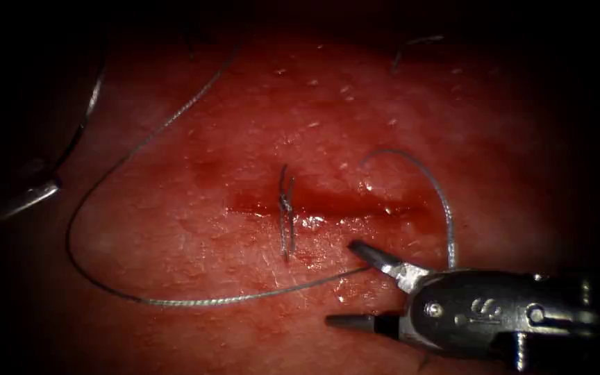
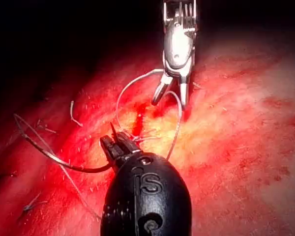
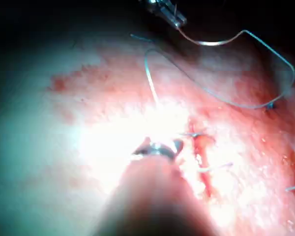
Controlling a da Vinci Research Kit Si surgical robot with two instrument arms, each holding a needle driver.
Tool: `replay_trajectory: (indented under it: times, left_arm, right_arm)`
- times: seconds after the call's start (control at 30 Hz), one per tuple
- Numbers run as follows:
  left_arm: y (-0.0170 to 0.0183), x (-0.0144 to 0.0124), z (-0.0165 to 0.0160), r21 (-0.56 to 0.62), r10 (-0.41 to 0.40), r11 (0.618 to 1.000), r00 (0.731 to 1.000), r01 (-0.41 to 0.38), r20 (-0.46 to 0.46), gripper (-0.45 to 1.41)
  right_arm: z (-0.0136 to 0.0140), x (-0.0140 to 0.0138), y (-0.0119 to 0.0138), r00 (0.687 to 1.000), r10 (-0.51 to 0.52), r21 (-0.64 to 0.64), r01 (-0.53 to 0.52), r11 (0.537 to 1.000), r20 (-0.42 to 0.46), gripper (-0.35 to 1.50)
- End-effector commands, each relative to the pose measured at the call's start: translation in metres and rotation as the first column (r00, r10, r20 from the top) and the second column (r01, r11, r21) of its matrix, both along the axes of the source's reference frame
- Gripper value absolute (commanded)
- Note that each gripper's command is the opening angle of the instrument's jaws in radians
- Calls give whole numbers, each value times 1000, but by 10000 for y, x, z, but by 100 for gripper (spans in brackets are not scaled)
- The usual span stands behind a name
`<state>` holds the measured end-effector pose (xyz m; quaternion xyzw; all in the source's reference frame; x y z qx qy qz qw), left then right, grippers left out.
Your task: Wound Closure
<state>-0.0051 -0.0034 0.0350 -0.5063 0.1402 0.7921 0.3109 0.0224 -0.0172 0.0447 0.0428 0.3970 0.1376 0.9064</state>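
Here the left tool [image 2: 114,143] grips the curved needle [image 2: 44,150] near its tip, off the tissue [image 1: 244,118] left of the cut [image 1: 342,203], while the right tool [image 1: 359,283] hovers open and empty below the cut, best kept off the slack thread [image 1: 196,301].

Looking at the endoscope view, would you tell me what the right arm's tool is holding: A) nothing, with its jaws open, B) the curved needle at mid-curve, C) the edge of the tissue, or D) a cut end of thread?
A: the right arm's tool has its jaws spread apart over the tissue below the cut, with nothing between them; the thread only runs past.
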Motion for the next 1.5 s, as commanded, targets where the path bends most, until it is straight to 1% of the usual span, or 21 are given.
replay_trajectory:
  times: [0.03, 0.1, 0.2, 0.3, 0.33, 0.4, 0.43, 0.5, 0.67, 0.7, 0.83, 0.9, 1.0, 1.1, 1.23, 1.4, 1.43, 1.47, 1.5]
  left_arm:
    - [0, -6, 5, 0, 0, 1000, 1000, 0, 0, -45]
    - [0, -6, 5, 0, 0, 1000, 1000, 0, 0, -45]
    - [0, -6, 5, 0, 0, 1000, 1000, 0, 0, -45]
    - [0, -6, 5, 0, 0, 1000, 1000, 0, 0, -45]
    - [0, -6, 5, 0, 0, 1000, 1000, 0, 0, -45]
    - [0, -6, 5, 0, 0, 1000, 1000, 0, 0, -45]
    - [0, -6, 5, 0, 0, 1000, 1000, 0, 0, -45]
    - [0, -5, 5, 0, 0, 1000, 1000, 0, 0, -45]
    - [0, -5, 5, 0, 0, 1000, 1000, 0, 0, -45]
    - [0, -5, 5, 0, 0, 1000, 1000, 0, 0, -45]
    - [0, -5, 5, 0, 0, 1000, 1000, 0, 0, -45]
    - [0, -6, 5, 0, 0, 1000, 1000, 0, 0, -45]
    - [0, -6, 5, 0, 0, 1000, 1000, 0, 0, -45]
    - [0, -7, 5, -1, -1, 1000, 1000, 1, -1, -45]
    - [-1, -7, 5, -1, -1, 1000, 1000, 1, -1, -45]
    - [-1, -7, 5, -1, -1, 1000, 1000, 1, -1, -45]
    - [-1, -7, 5, -1, -1, 1000, 1000, 1, -1, -45]
    - [-1, -7, 5, -1, -1, 1000, 1000, 1, -1, -45]
    - [-1, -7, 5, -1, -1, 1000, 1000, 1, -1, -45]
  right_arm:
    - [11, 0, -1, 1000, 17, 2, -17, 1000, 2, 95]
    - [17, 1, -1, 1000, 27, 0, -27, 1000, 1, 91]
    - [33, 4, -4, 999, 46, 3, -46, 999, 5, 91]
    - [44, 3, -8, 998, 60, 5, -60, 998, 4, 91]
    - [47, 0, -9, 998, 65, 11, -65, 998, 5, 68]
    - [47, -4, -11, 998, 68, 12, -68, 998, -2, -26]
    - [46, -7, -12, 998, 57, 21, -57, 998, -17, -35]
    - [40, -10, -10, 997, 63, 21, -62, 998, -34, -35]
    - [19, -12, -9, 995, 92, 12, -92, 996, -41, -35]
    - [9, -9, -15, 994, 95, 13, -95, 995, -51, -35]
    - [-13, 0, -34, 994, 74, 32, -72, 997, -85, -35]
    - [-32, 5, -53, 994, 54, 37, -51, 998, -99, -35]
    - [-45, 7, -65, 993, 49, 43, -44, 998, -105, -35]
    - [-48, 6, -67, 994, 42, 40, -39, 998, -103, -35]
    - [-40, 3, -60, 994, 45, 41, -41, 998, -97, -35]
    - [-38, 3, -57, 994, 46, 35, -43, 998, -99, -35]
    - [-38, 4, -56, 994, 48, 34, -44, 998, -101, -11]
    - [-39, 2, -56, 993, 50, 32, -47, 998, -106, 37]
    - [-40, -1, -55, 992, 52, 31, -49, 998, -111, 69]
